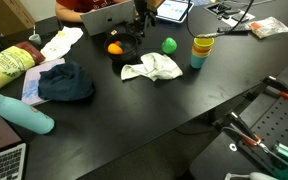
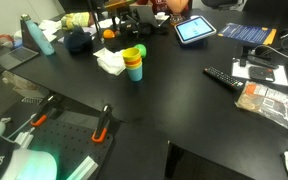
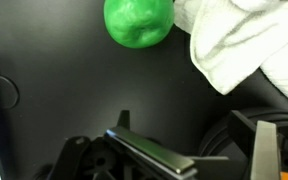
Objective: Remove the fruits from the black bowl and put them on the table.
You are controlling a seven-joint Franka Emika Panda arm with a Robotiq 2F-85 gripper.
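Note:
A green round fruit (image 3: 137, 22) lies on the black table at the top of the wrist view, next to a crumpled white cloth (image 3: 246, 48). It also shows in an exterior view (image 1: 169, 44). An orange fruit (image 1: 114, 47) lies in the black bowl near it and shows in both exterior views (image 2: 109, 33). My gripper (image 3: 209, 150) is open and empty, low over the table, apart from the green fruit. A dark curved rim (image 3: 222, 135) between the fingers may be the black bowl. In the exterior views the gripper (image 1: 139, 22) hangs at the far edge of the table.
Stacked coloured cups (image 1: 201, 50) stand by the white cloth (image 1: 152, 68). A dark blue cloth (image 1: 66, 82), a teal bottle (image 1: 26, 115), a laptop (image 1: 109, 18) and a tablet (image 2: 194, 28) are around. A remote (image 2: 224, 77) and papers lie further off.

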